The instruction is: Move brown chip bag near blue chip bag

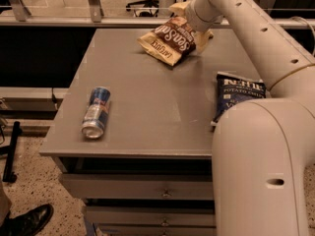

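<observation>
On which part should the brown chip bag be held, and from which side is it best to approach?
Probably the far end of the brown chip bag, taken from above and the right. The bag lies slanted on the table with that end at the claw, and its ends look flatter than the puffy middle.

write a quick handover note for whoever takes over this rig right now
The gripper is at the far edge of the grey table, at the far end of the crinkly brown chip bag with tan ends. A firm grasp cannot be confirmed.
The dark navy blue chip bag lies flat at the right edge, clearly apart from the brown one.
A blue and silver drink can lies on its side at front left.
Done: the arm has reached the bag.
Left: carry the brown bag toward the front right and set it beside the blue bag.
</observation>
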Robot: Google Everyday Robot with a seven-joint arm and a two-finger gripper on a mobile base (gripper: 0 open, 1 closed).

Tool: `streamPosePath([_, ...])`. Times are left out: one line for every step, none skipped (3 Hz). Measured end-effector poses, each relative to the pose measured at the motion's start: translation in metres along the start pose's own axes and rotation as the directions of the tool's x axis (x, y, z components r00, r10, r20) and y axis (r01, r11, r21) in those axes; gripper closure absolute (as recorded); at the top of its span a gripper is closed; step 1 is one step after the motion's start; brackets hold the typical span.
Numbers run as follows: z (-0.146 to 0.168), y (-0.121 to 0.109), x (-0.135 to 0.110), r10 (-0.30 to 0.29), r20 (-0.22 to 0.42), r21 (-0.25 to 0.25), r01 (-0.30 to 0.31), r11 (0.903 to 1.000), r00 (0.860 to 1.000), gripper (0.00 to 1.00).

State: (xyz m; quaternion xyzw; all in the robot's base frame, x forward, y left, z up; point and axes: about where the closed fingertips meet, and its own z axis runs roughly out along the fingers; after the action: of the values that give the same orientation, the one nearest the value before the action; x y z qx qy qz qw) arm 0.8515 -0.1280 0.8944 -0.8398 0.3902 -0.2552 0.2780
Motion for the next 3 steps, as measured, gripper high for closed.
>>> streamPosePath([0.009, -0.006, -0.007, -0.040, 0.020, -0.001, 0.040, 0.9992, 0.999, 0.17])
streamPosePath([0.013, -0.013, -0.013, -0.069, 0.036, 0.001, 0.069, 0.9976, 0.997, 0.40])
streamPosePath([0.012, -0.018, -0.016, -0.083, 0.045, 0.010, 0.083, 0.9965, 0.996, 0.63])
